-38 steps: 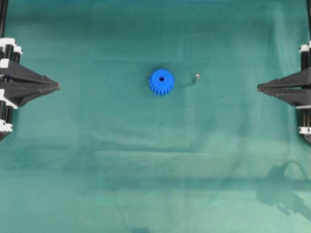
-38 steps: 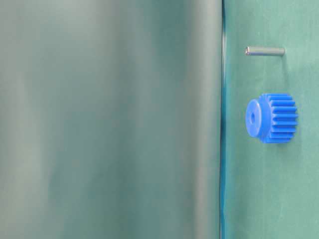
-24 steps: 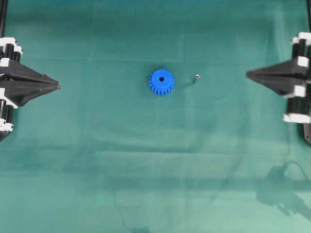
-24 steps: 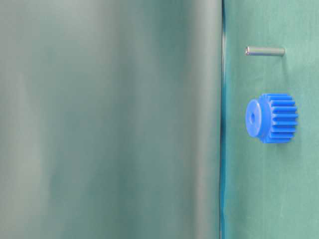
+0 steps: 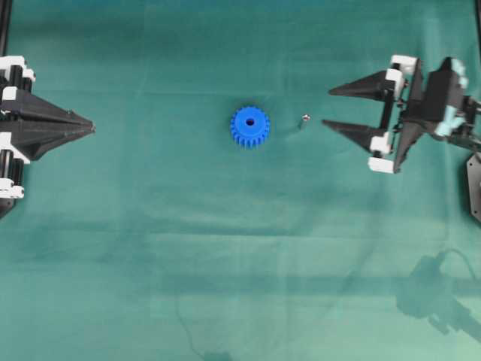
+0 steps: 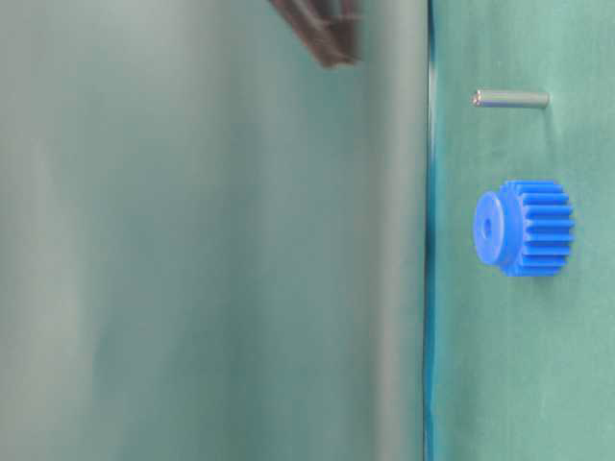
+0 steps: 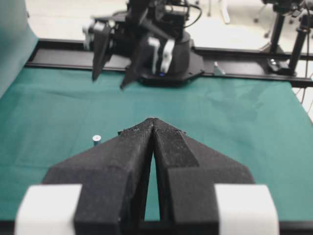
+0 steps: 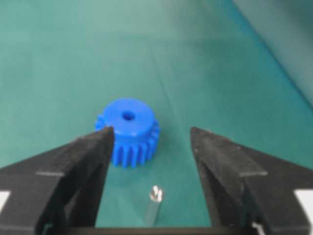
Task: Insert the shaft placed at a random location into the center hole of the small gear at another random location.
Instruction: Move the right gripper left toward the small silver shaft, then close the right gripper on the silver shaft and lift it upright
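The small gear (image 5: 249,126), bright blue, lies flat on the green cloth with its center hole (image 5: 250,120) facing up. The shaft (image 5: 305,118), a tiny silver pin, stands upright just right of it. My right gripper (image 5: 327,107) is open and empty, with its fingertips a little right of the shaft. In the right wrist view, the shaft (image 8: 154,200) stands between the open fingers (image 8: 93,152), and the gear (image 8: 128,131) and hole (image 8: 128,116) lie beyond. My left gripper (image 5: 92,126) is shut and empty at the far left. The left wrist view shows the shaft (image 7: 96,139) beside the gripper (image 7: 153,119); the gear is hidden.
Green cloth covers the table. In the table-level view the gear (image 6: 524,228) and shaft (image 6: 510,98) show at the right, and a blurred dark finger (image 6: 322,29) shows at the top. The right arm's base (image 7: 166,58) stands on a black rail at the far edge.
My right gripper has moved left from the table's edge towards the shaft and has opened. The left gripper, the gear and the shaft have stayed put.
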`<state>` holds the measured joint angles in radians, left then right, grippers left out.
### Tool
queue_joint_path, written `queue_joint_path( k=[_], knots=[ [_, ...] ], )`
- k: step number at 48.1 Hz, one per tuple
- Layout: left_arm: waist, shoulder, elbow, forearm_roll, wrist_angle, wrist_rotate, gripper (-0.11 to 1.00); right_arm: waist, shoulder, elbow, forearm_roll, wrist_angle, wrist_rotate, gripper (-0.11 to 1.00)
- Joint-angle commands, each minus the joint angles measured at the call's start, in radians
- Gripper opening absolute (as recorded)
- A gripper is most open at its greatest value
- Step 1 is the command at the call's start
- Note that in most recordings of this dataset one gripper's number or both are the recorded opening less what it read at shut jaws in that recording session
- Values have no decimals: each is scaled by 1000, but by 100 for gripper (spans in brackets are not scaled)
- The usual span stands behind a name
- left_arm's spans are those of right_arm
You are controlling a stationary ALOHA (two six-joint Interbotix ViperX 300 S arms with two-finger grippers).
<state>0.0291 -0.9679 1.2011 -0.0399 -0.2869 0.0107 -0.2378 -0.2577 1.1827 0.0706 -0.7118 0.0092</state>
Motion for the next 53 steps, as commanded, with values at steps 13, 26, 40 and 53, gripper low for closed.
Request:
queue_joint_path(
  k=[13, 26, 40, 53],
  knots=[
    [12, 11, 14, -3, -3, -2, 0, -8, 250, -51, 67, -126, 6, 69],
    [25, 11, 32, -2, -3, -9, 0, -12, 354, -100, 69, -132, 28, 69],
    [26, 5, 37, -3, -3, -11, 0, -14, 387, -107, 69, -161, 43, 61],
    [26, 5, 38, -6, 6, -14, 0, -12, 387, -98, 64, -158, 44, 26]
  ],
)
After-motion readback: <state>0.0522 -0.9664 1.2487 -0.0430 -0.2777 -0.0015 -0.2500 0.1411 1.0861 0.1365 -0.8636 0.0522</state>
